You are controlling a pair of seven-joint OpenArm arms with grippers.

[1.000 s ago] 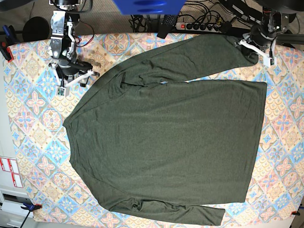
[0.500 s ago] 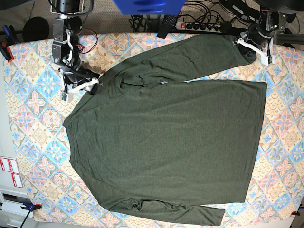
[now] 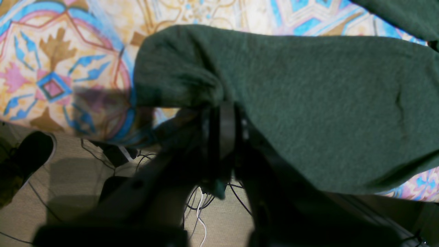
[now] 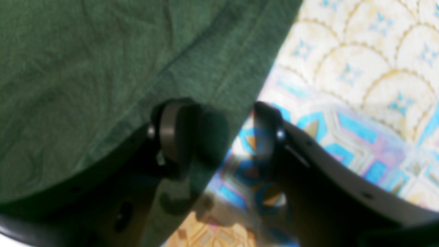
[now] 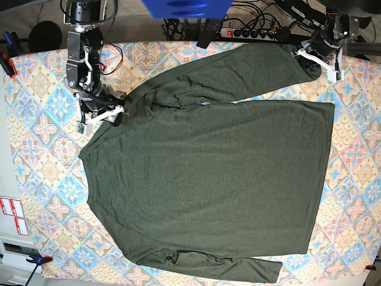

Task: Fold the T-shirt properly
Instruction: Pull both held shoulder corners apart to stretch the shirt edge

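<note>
The dark olive-green T-shirt [image 5: 208,167] lies spread flat on the patterned table, one long sleeve [image 5: 238,71] running to the back right. My left gripper [image 5: 317,61] is at that sleeve's cuff. In the left wrist view it [image 3: 223,113] is shut, with the cuff fabric [image 3: 178,79] bunched at the closed fingers. My right gripper [image 5: 101,117] sits at the shirt's left shoulder edge. In the right wrist view it [image 4: 223,137] is open: one finger [image 4: 175,133] is over the fabric [image 4: 85,68], the other [image 4: 271,137] over the cloth.
A tablecloth [image 5: 41,149] with blue and orange tiles covers the table. The second sleeve [image 5: 238,268] lies along the front edge. A power strip [image 5: 253,33] and cables lie behind the table, and a blue object [image 5: 184,7] hangs at the top. Floor cables [image 3: 202,209] show past the table edge.
My right gripper has moved down and right onto the shirt's shoulder edge. The left gripper shifted slightly to the left with the cuff, then stayed put.
</note>
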